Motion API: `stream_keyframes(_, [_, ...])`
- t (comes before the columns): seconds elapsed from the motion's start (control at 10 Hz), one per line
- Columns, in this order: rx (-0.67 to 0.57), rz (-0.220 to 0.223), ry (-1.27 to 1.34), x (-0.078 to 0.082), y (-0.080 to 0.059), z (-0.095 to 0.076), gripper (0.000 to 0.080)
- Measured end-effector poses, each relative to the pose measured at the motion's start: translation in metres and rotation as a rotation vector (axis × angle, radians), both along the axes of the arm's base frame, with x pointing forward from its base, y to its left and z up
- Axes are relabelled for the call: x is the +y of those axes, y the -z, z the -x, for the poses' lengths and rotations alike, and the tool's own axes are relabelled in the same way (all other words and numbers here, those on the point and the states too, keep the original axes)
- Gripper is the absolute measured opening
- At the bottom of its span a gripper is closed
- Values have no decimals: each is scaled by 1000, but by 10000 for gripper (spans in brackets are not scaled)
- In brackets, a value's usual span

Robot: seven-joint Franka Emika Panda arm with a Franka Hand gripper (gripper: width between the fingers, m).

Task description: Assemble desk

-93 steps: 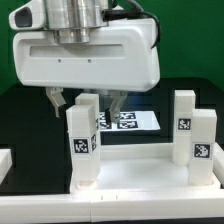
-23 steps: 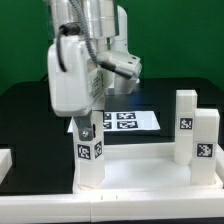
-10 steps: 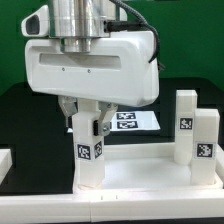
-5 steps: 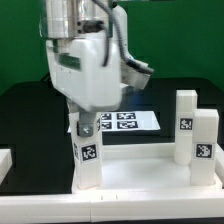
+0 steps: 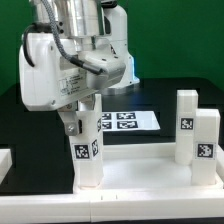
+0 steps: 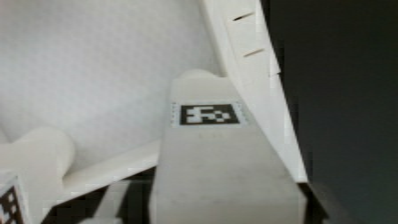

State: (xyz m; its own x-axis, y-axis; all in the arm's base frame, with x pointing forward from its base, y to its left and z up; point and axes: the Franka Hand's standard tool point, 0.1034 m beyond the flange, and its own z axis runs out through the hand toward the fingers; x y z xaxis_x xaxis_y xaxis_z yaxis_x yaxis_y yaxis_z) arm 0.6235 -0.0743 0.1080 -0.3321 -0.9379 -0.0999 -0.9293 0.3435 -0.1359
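The desk's flat white top (image 5: 140, 176) lies at the front with its legs standing up. My gripper (image 5: 86, 120) hangs over the front leg (image 5: 89, 152) on the exterior view's left, one finger on each side of its upper end. The wrist view looks straight down this tagged leg (image 6: 222, 150), with the rimmed top (image 6: 89, 80) below it. The jaws have closed on the leg and clamp it. Two more legs (image 5: 185, 125) (image 5: 205, 148) stand upright on the exterior view's right.
The marker board (image 5: 130, 120) lies flat on the black table (image 5: 30, 110) behind the desk. A white part (image 5: 4, 160) shows at the left edge of the exterior view. A green wall closes off the back.
The hand has turned about the left leg over the last second and now faces the exterior view's left. The jaws look narrower. The leg stays upright in place.
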Motion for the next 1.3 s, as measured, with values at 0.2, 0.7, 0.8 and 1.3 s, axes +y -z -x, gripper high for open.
stream_keyframes(0.2, [26, 29, -210, 5, -1, 1, 508])
stream_keyframes(0.7, [-20, 111, -757, 16, -8, -3, 649])
stream_keyframes(0.8, [-20, 123, -818, 15, -7, -3, 649])
stream_keyframes(1.3, [-15, 252, -1340, 9, -11, -9, 649])
